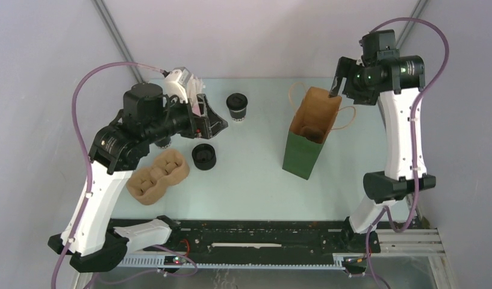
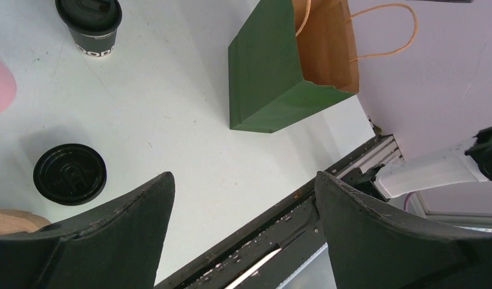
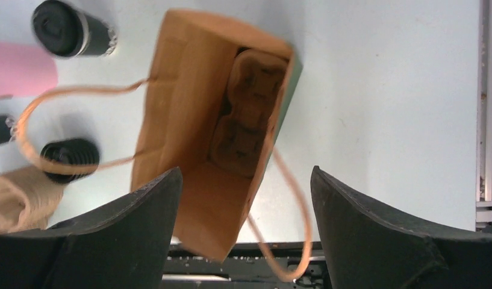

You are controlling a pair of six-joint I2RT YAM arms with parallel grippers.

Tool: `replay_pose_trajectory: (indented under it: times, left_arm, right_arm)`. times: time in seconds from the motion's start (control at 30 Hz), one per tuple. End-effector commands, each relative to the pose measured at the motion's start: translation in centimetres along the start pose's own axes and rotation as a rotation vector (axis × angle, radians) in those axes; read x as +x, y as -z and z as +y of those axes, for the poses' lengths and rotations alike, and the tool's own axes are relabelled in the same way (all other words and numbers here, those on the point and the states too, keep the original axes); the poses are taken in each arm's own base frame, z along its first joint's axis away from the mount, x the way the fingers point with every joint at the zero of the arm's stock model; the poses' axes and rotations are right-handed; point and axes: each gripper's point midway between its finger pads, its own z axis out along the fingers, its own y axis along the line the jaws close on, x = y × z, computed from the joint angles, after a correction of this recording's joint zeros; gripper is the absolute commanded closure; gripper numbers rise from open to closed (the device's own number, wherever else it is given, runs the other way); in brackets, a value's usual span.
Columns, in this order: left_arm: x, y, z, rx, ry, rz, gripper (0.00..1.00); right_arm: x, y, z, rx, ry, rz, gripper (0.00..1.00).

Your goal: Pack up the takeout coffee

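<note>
The takeout coffee (image 1: 236, 106), a small dark cup with a black lid, stands upright at the back middle of the table. It also shows in the left wrist view (image 2: 90, 24) and the right wrist view (image 3: 68, 27). The green paper bag (image 1: 308, 129) stands open to its right, with a brown pulp carrier (image 3: 249, 114) inside. My left gripper (image 1: 221, 123) is open and empty, just left of the cup (image 2: 243, 180). My right gripper (image 1: 336, 81) is open and empty, above the bag's mouth (image 3: 246, 174).
A squat stack of black lids (image 1: 203, 156) sits near the left gripper. A second brown pulp carrier (image 1: 158, 174) lies at the front left. A white and pink object (image 1: 186, 87) stands behind the left arm. The black rail (image 1: 261, 235) runs along the near edge.
</note>
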Motion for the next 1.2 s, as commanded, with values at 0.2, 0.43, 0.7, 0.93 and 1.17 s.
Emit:
replay_pose_trajectory:
  times: [0.2, 0.43, 0.7, 0.93, 1.17]
  left_arm:
    - [-0.6, 1.6, 0.7, -0.047, -0.003, -0.056, 0.09]
    - [-1.8, 5.1, 3.3, -0.207, 0.013, -0.197, 0.09]
    - [-2.2, 10.2, 5.7, -0.349, 0.049, -0.335, 0.09]
    - [-1.2, 11.8, 6.4, -0.398, 0.065, -0.308, 0.10]
    - [-0.8, 11.3, 6.4, -0.406, 0.045, -0.255, 0.09]
  right_arm:
    - [1.4, 9.7, 10.1, -0.319, 0.180, -0.256, 0.10]
    - [3.5, 10.6, 19.9, -0.521, 0.360, -0.329, 0.08]
    - [8.2, 3.2, 29.3, -0.584, 0.543, -0.231, 0.06]
    - [9.7, -6.5, 32.5, -0.447, 0.629, -0.218, 0.03]
    - [9.2, -13.1, 33.0, -0.328, 0.718, -0.263, 0.00]
